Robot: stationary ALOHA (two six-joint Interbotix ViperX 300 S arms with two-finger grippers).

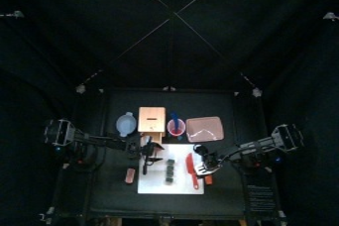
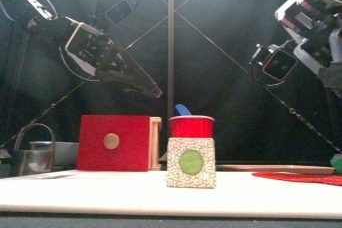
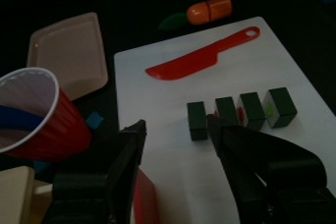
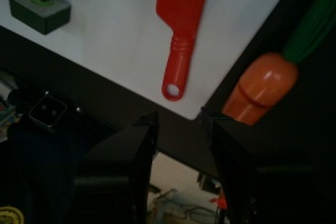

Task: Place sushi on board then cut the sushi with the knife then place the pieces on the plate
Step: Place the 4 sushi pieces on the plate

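We see the white cutting board (image 1: 154, 184) lying at the table's front middle, with both arms hanging over it. Behind it, off to the right, sits the flat pink tray (image 3: 63, 51), bare. The red cup (image 3: 37, 110) stands just behind the board with a blue knife (image 2: 182, 110) in it.

The red knife (image 3: 197, 57) lies flat on the board, not held by either claw. Beside it, also on the board, is the sushi roll (image 3: 241, 113). It is four dark green square blocks in a short row with thin gaps between them.

The left gripper (image 3: 184, 169) hovers just beside the blocks, spread wide and holding nothing. The right gripper (image 4: 184, 159) is likewise spread and bare, above the knife's handle end. A toy carrot (image 4: 257, 84) lies on the table just off the board's edge.
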